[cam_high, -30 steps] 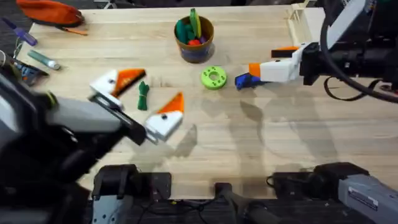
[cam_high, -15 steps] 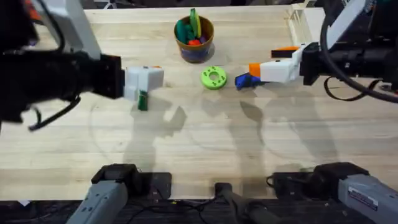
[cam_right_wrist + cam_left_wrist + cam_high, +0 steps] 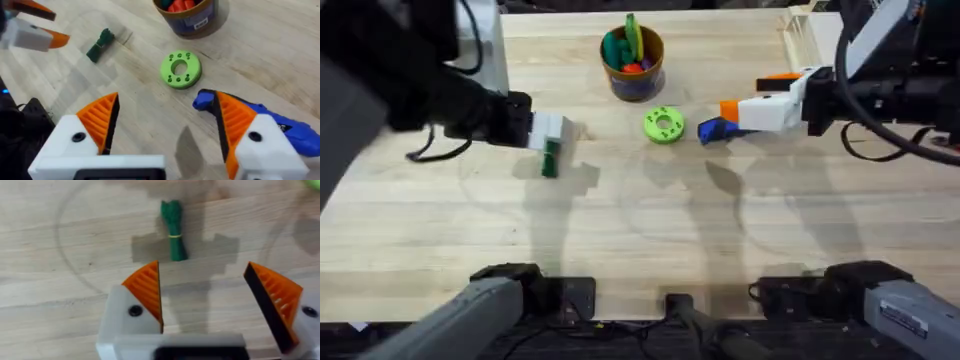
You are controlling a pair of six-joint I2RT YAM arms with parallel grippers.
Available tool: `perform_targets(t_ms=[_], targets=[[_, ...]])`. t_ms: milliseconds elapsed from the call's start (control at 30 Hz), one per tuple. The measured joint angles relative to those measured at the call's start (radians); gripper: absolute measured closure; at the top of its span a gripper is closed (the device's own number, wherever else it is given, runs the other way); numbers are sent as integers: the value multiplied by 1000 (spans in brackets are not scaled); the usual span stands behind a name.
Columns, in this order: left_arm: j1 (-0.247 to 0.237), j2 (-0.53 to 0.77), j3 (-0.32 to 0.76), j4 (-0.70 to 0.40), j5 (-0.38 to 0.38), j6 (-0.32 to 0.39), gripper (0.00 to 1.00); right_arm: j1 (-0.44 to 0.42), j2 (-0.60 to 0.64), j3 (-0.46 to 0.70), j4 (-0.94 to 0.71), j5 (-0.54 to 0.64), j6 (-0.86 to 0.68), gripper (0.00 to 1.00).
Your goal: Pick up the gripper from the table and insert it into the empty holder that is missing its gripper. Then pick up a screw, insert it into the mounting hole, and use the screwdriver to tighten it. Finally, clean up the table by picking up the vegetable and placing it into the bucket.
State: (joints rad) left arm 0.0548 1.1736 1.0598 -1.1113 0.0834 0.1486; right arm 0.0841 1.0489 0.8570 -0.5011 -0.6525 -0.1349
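Note:
The dark-green vegetable (image 3: 550, 160) (image 3: 173, 230) (image 3: 100, 44) lies on the wooden table, left of centre. My left gripper (image 3: 552, 133) (image 3: 210, 297) hovers just beyond it, open, with nothing between its orange pads (image 3: 147, 290). The tan bucket (image 3: 633, 62) (image 3: 192, 17) stands at the back centre with toy pieces inside. The blue screwdriver (image 3: 718, 128) (image 3: 272, 120) lies on the table against the outer side of one right finger. My right gripper (image 3: 745, 100) (image 3: 165, 125) is open and empty. The loose gripper, the holder and the screw are out of view.
A bright green round disc with holes (image 3: 663, 125) (image 3: 181, 69) lies between the bucket and the screwdriver. A white tray (image 3: 800, 30) stands at the back right corner. The left arm's dark body covers the back left of the table.
The left arm swung from low near the camera to the back left. Its gripper now hangs by the vegetable. The right arm and screwdriver have not moved.

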Motion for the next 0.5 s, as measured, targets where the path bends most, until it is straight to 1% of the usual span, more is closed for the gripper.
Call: perform_targets(t_ms=[67,167,333,500], targets=[[0,77,22,-10,-30,-3,16,0,0,0,0,0,0,10],[0,186,60,-19,-55,-10,15,0,0,0,0,0,0,10],[3,336,69,-12,-73,-49,15,0,0,0,0,0,0,10],[33,471,69,31,-72,-79,15,0,0,0,0,0,0,10]])
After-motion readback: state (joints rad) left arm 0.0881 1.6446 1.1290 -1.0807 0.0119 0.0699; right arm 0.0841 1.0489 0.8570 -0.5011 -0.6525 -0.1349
